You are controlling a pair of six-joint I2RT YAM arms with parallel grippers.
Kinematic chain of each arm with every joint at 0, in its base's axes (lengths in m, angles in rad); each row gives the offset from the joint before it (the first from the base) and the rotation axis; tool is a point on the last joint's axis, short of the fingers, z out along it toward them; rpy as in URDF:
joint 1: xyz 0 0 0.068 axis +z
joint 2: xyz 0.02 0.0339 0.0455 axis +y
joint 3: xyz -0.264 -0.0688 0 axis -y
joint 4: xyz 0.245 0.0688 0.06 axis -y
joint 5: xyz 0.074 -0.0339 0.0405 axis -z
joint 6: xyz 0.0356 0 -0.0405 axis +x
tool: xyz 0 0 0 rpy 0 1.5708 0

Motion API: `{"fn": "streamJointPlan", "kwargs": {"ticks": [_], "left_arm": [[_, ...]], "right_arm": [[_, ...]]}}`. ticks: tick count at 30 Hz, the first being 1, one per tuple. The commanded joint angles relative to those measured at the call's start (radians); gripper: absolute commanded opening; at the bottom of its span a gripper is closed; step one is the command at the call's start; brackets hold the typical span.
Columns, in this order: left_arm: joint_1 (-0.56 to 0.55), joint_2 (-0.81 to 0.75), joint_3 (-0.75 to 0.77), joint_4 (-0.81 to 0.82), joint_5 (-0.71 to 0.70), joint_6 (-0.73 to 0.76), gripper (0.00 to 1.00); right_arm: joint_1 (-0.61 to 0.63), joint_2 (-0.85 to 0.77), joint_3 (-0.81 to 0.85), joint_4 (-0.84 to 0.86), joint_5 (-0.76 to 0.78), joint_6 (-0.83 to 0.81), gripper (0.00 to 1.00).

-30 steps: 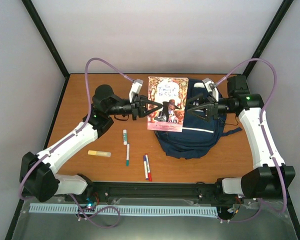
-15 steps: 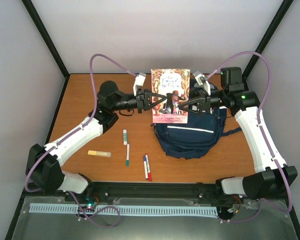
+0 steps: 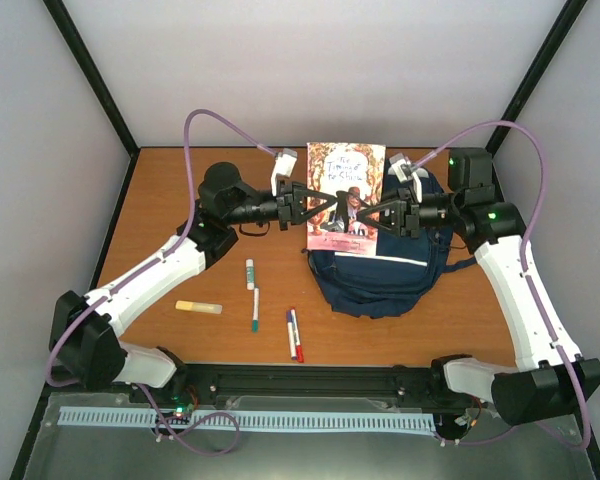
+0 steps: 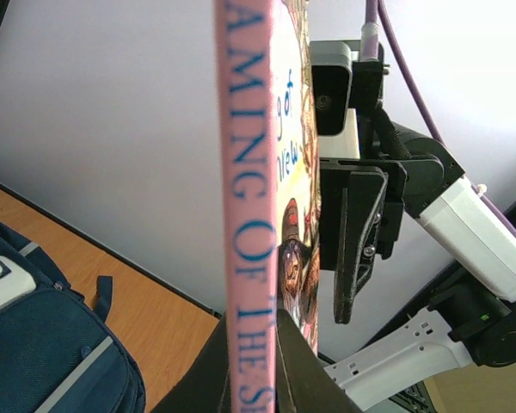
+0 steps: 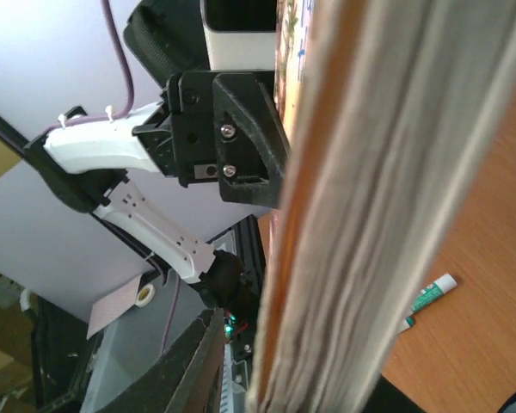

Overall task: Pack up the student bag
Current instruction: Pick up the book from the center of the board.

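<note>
A: Top external, item one: illustrated, pink-spined paperback book (image 3: 345, 165)?
B: Upright, clamped by the left gripper (image 3: 329, 207). The right gripper (image 3: 373, 212) straddled its page edge, grip unclear. The navy fabric student bag (image 3: 380, 275) lay below both, likely awaiting insertion.

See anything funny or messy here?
Nothing is spilled or broken. The odd bit: the pink-spined picture book stands upright in the air above the navy blue fabric backpack, with the left gripper pinching its spine and the right gripper at its page edge.

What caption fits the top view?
Left claw holds a storybook up by the student bag, right claw at its other edge.
</note>
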Motion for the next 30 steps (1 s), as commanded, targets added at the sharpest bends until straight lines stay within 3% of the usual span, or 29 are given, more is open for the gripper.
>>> {"fn": "streamJointPlan", "kwargs": {"ticks": [1, 7, 10, 12, 13, 15, 18, 21, 24, 30], "left_arm": [[0.007, -0.020, 0.045, 0.001, -0.066, 0.039, 0.01], [0.007, -0.024, 0.031, -0.003, -0.070, 0.045, 0.01], [0.008, -0.020, 0.042, -0.056, -0.073, 0.075, 0.05], [0.007, -0.009, 0.062, -0.147, -0.102, 0.112, 0.44], [0.007, -0.006, 0.071, -0.197, -0.145, 0.127, 0.59], [0.007, -0.003, 0.073, -0.275, -0.227, 0.148, 0.67], [0.008, 0.018, 0.073, -0.384, -0.345, 0.164, 0.68], [0.010, 0.072, 0.111, -0.522, -0.484, 0.161, 0.67], [0.027, 0.132, 0.153, -0.615, -0.584, 0.133, 0.62], [0.098, 0.240, 0.157, -0.611, -0.594, 0.092, 0.59]], "right_arm": [[0.005, -0.043, -0.020, 0.053, 0.041, 0.073, 0.24], [0.000, -0.037, -0.014, 0.060, 0.127, 0.103, 0.03], [-0.017, -0.034, -0.012, 0.059, 0.160, 0.097, 0.03], [-0.047, -0.033, -0.006, 0.044, 0.199, 0.081, 0.03], [-0.073, -0.033, -0.002, 0.030, 0.220, 0.063, 0.03], [-0.109, -0.039, 0.000, -0.020, 0.299, 0.008, 0.03], [-0.151, -0.088, -0.049, -0.049, 0.457, -0.080, 0.03], [-0.220, -0.147, -0.131, -0.062, 0.522, -0.140, 0.03], [-0.307, -0.197, -0.209, -0.081, 0.510, -0.183, 0.03], [-0.471, -0.295, -0.341, -0.060, 0.457, -0.203, 0.03]]}}
